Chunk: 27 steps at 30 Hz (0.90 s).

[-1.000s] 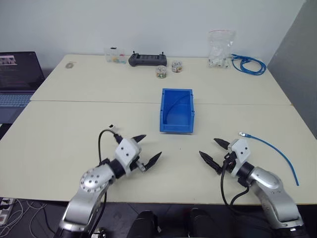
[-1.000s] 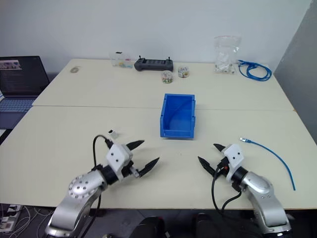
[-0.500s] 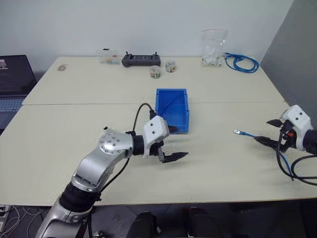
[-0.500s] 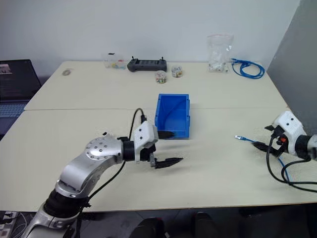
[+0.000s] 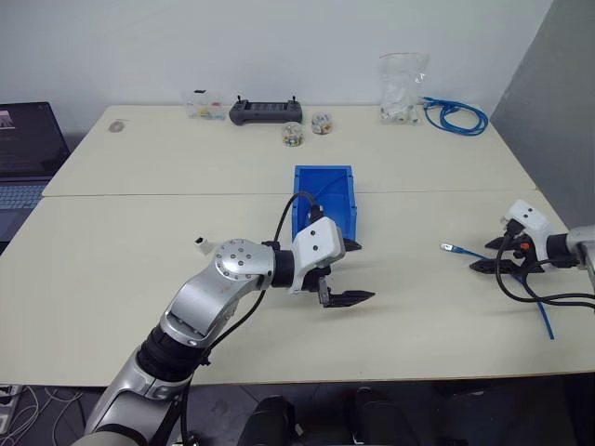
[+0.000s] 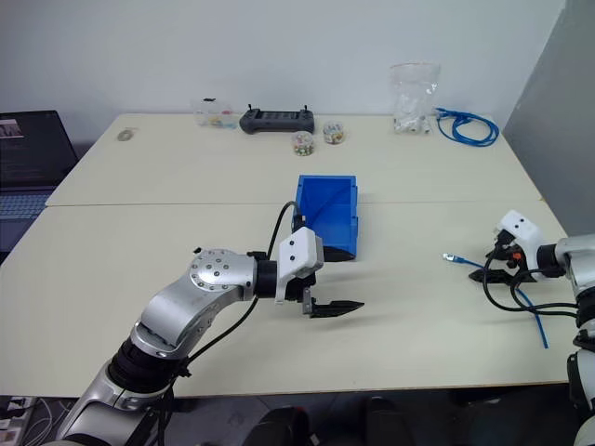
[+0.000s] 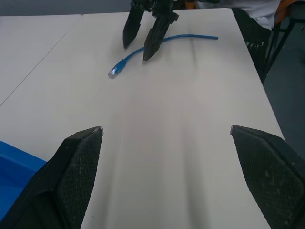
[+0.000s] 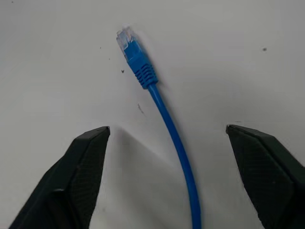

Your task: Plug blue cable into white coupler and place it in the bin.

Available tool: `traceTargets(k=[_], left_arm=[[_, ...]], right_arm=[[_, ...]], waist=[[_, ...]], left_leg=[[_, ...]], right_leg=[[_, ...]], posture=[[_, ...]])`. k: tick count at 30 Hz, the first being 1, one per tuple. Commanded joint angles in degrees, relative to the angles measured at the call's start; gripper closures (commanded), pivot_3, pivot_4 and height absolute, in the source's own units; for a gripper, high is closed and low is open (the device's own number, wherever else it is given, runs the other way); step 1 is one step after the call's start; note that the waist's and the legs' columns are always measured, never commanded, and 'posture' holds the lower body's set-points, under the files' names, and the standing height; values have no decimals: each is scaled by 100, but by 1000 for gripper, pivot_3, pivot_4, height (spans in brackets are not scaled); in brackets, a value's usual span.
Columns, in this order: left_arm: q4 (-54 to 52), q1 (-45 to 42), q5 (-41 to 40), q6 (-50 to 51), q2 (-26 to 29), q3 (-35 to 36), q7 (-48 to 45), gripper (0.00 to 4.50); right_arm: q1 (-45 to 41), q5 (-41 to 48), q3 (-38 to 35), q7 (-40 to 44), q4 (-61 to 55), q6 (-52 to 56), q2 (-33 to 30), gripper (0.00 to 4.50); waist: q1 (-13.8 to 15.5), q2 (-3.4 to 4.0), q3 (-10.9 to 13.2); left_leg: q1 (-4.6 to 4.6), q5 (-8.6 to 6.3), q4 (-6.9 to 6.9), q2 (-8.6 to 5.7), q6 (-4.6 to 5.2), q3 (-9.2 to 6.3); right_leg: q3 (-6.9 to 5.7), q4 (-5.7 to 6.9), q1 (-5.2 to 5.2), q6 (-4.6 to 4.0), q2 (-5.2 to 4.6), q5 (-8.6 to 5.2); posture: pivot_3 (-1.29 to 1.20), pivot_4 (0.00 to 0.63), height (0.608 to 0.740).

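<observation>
Your right gripper (image 5: pixel 486 255) is hanging low over the right side of the desk (image 5: pixel 139 251), its 2 black fingers (image 8: pixel 81 171) standing apart on either side of the blue cable (image 8: pixel 167 124). In the right wrist view, the strand is running between the fingers without touching either one, and the clear plug at its end is lying flat on the desk just past the fingertips. Nothing is being gripped there yet.

From the plug, the blue cable is trailing back under your right gripper and on toward the desk's near right edge.

Your left gripper (image 5: pixel 349 272) is reaching across the middle of the desk, pointing toward your right side, with its fingers (image 7: pixel 71 167) spread wide and empty. It is hovering just in front of the bin (image 5: pixel 324 181), which is sitting near the desk's centre with a dark curved line showing inside it.

The white coupler (image 5: pixel 199 243) is lying on the desk to the left of your left arm, well apart from both grippers and from the cable.

Along the far edge of the desk you are looking at a black controller (image 5: pixel 265 111), 2 small round jars (image 5: pixel 322 123), a clear bag (image 5: pixel 402 88) and a coiled blue cable bundle (image 5: pixel 456 116). A laptop (image 5: pixel 28 153) is sitting off the left end.
</observation>
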Motion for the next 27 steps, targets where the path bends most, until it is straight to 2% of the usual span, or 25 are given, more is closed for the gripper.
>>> traceTargets(k=[1,9,13,18,21,24,27], left_arm=[[-223,-116,-21,67,-9,36,30,0],[-243,-94,-19,180,4,94,92,0],[-310,86,-9,211,235,153,67,0],[-542,583,25,214,757,229,41,0],[-766,1060,-9,166,1050,496,125,0],[-991,1890,-8,82,1469,1052,217,0],[-1018,2527,93,-128,1773,1478,265,0]], right_arm=[[-250,-142,-27,170,184,-208,-13,1542],[-217,-351,24,312,258,-843,82,3497],[-82,-244,-34,596,-103,-1327,104,4443],[415,91,-81,1125,-1527,-1209,36,4443],[882,355,-83,1283,-2921,-846,-14,4443],[1206,506,202,1043,-4579,-304,348,4443],[1100,298,647,560,-5143,15,1063,4443]], waist=[[-6,0,0],[-8,0,0],[-19,1,0],[-21,2,0],[5,3,0],[-15,5,1],[-68,5,0]], left_leg=[[1,0,0,0,0,1],[1,1,1,0,-1,1],[2,1,0,2,-2,1],[4,0,-2,2,-2,-1],[1,0,1,2,-1,-6],[-1,-1,0,2,0,-8],[14,-3,-9,9,-2,-26]], right_leg=[[1,1,0,0,0,0],[1,1,0,1,0,0],[2,2,0,0,0,1],[3,3,-1,1,1,1],[-2,3,-1,1,0,1],[-1,3,-4,2,-3,1],[10,5,-6,1,14,0]], posture=[[0,150,740],[0,150,740],[0,150,740],[0,150,740],[0,150,740],[0,150,740],[0,150,740]])
